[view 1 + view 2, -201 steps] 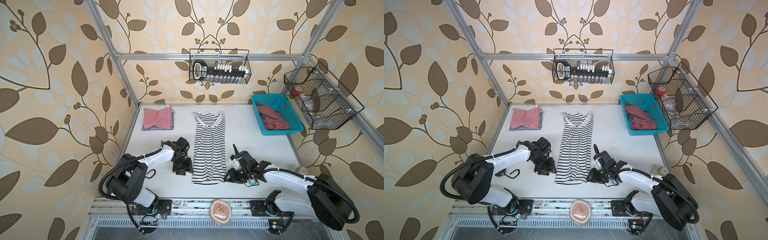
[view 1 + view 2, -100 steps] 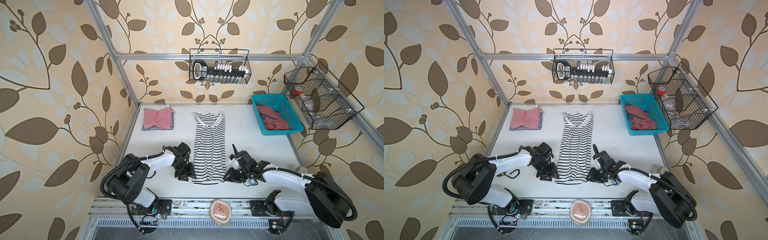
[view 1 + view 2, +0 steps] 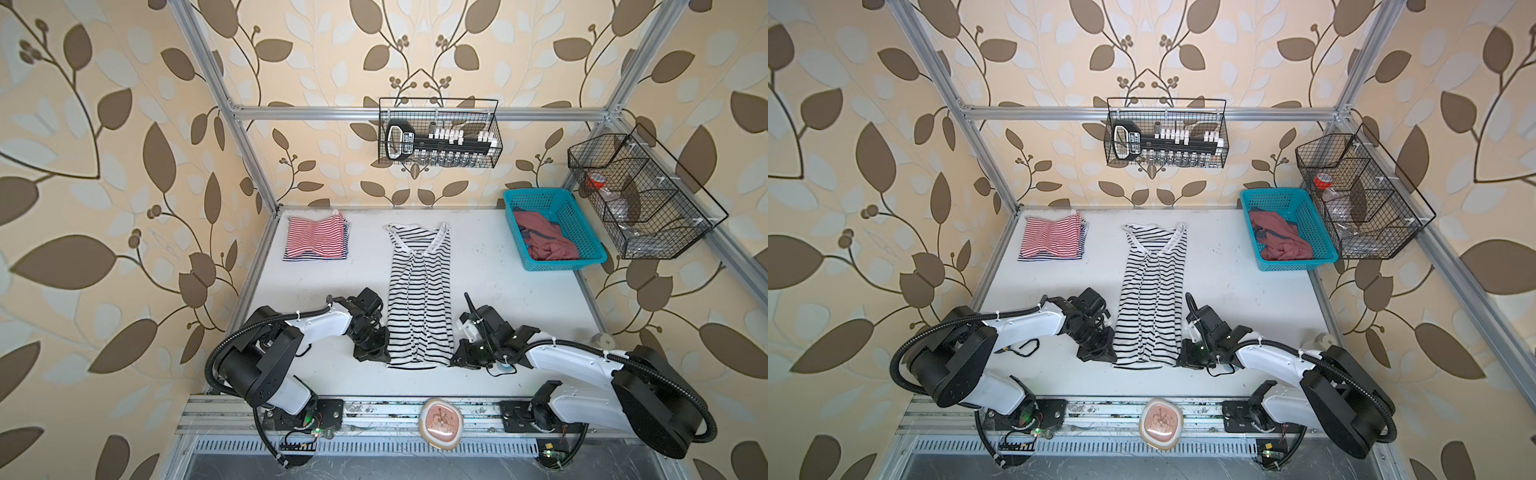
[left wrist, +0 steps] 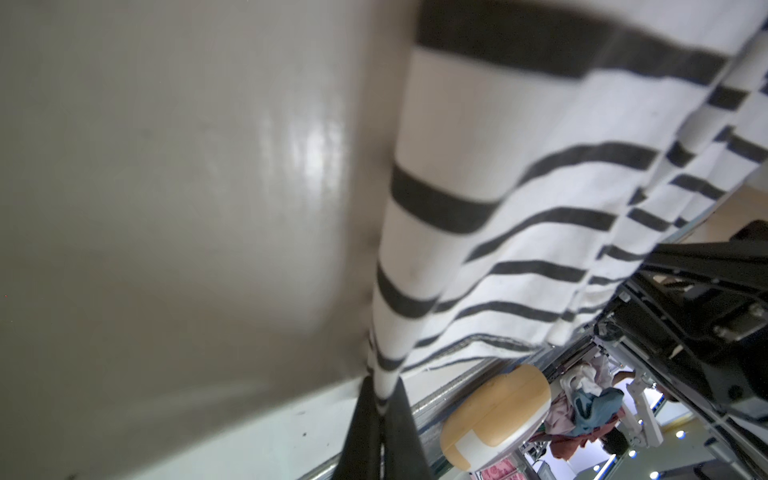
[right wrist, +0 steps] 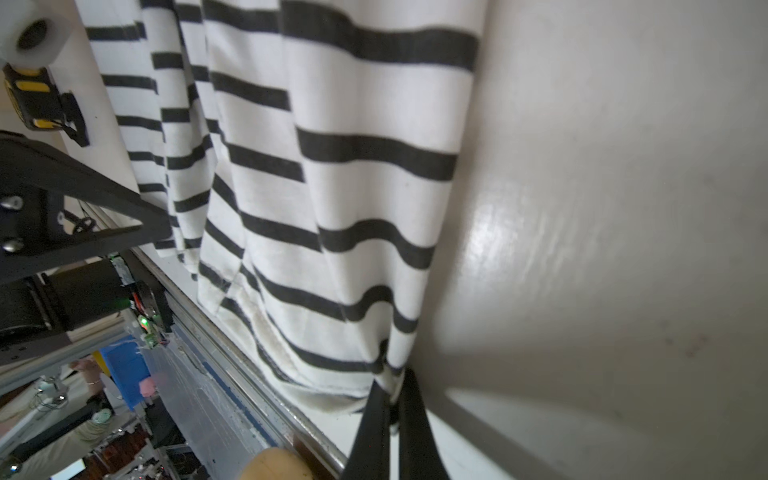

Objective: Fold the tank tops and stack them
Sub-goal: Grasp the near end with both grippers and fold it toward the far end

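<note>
The left jaws and right jaws each pinch a hem corner of the black-striped top [image 3: 419,299], which lies flat between and beyond them on the bench [image 3: 498,270].

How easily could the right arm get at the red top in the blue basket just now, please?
Probably not yet: the right gripper is shut on the black-and-white striped top's hem. Nothing lies on the table between it and the basket.

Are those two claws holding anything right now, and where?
Both pinch the black-and-white striped tank top at its hem: left gripper one corner, right gripper the other.
</note>
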{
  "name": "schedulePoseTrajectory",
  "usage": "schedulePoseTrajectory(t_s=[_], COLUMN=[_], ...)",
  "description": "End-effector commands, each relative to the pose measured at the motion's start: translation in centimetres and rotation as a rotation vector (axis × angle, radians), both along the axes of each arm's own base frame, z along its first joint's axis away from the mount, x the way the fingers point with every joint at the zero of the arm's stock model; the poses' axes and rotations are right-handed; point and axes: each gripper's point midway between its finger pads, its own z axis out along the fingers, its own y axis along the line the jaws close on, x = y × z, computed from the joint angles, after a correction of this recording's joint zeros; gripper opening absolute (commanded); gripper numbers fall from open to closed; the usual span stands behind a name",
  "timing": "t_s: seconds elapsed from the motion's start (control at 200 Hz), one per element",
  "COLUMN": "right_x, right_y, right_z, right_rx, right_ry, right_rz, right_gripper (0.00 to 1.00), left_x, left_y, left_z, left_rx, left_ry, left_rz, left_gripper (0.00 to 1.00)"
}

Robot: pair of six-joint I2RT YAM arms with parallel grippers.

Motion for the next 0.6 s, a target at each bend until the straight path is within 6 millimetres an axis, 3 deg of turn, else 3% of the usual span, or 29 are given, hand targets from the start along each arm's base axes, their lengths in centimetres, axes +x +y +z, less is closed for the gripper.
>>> schedulePoseTrajectory(t_s=[0.0, 0.205, 0.595], right_x=[-0.7, -1.1, 1.0], right_y=[-0.8, -0.8, -0.1], right_z=[-0.3, 0.7, 5.8], right_rx=[-0.027, -0.004, 0.017], right_ry=[0.007, -0.018, -0.121], right_rz=[-0.014, -0.022, -0.009], right_gripper=[0.0, 0.0, 0.0], left_x=[-0.6, -0.7, 3.2], left_y=[-0.4, -0.4, -1.1], left_z=[0.3, 0.9, 7.7], left_rx=[-0.02, -0.029, -0.044], left_ry=[0.012, 0.0, -0.188], left_rz=[-0.012, 0.003, 0.047], left_gripper=[0.0, 0.0, 0.0])
